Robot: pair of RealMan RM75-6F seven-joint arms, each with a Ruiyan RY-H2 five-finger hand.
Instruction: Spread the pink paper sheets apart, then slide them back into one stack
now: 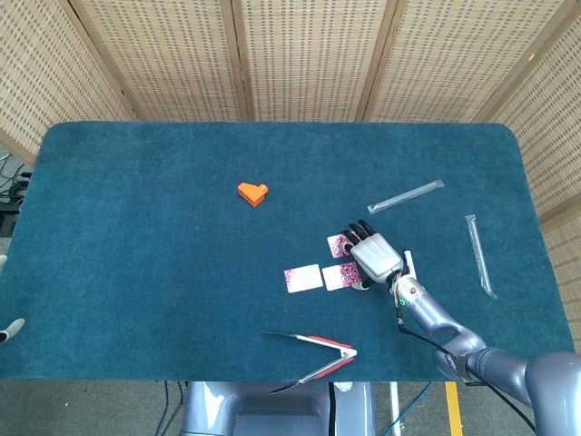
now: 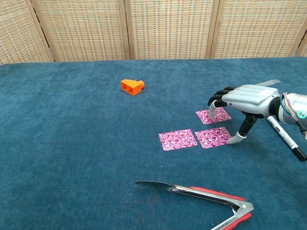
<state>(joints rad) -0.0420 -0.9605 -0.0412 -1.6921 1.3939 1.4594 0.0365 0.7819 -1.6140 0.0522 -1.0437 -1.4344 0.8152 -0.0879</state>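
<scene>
Three pink patterned paper sheets lie apart on the blue cloth. The left sheet (image 1: 303, 278) (image 2: 178, 139) lies alone. The middle sheet (image 1: 337, 277) (image 2: 212, 137) lies almost edge to edge with it. The far sheet (image 1: 339, 245) (image 2: 214, 116) sits just behind. My right hand (image 1: 374, 254) (image 2: 245, 97) hovers palm down over the right pair, holding nothing. Its fingertips (image 2: 211, 112) reach down onto the far sheet's middle, and its thumb tip (image 2: 234, 139) touches the middle sheet's right edge. Only pale tips at the left edge of the head view may be my left hand (image 1: 9, 329).
An orange block (image 1: 253, 193) (image 2: 132, 86) lies far left of the sheets. Red-handled tongs (image 1: 318, 351) (image 2: 201, 194) lie near the front edge. A pen (image 1: 408, 265) (image 2: 284, 140) rests under my right wrist. Two clear plastic sleeves (image 1: 406, 195) (image 1: 479, 255) lie at the right.
</scene>
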